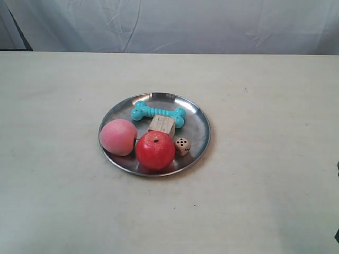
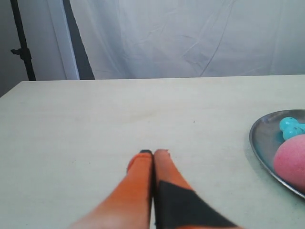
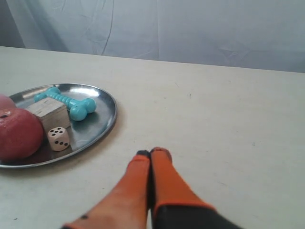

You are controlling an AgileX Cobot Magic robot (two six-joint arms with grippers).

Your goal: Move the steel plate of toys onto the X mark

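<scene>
The steel plate (image 1: pixel 198 123) lies mid-table and holds every toy: turquoise bone (image 1: pixel 158 113), wooden cube (image 1: pixel 162 125), pink ball (image 1: pixel 118 137), red apple (image 1: pixel 155 150) and die (image 1: pixel 182 145). Neither arm shows in the exterior view. In the left wrist view my left gripper (image 2: pixel 153 152) is shut and empty over bare tabletop, apart from the plate's rim (image 2: pixel 259 143) and the ball (image 2: pixel 291 160). My right gripper (image 3: pixel 152 151) is likewise shut and empty, a short way off the plate's rim (image 3: pixel 108 117) on the side of the die (image 3: pixel 58 138). I cannot make out the X mark.
A white cloth backdrop (image 1: pixel 185 24) hangs behind the table's far edge. A black stand (image 2: pixel 21 47) is beyond the table corner in the left wrist view. The cream tabletop (image 1: pixel 265 185) stretches on all sides of the plate.
</scene>
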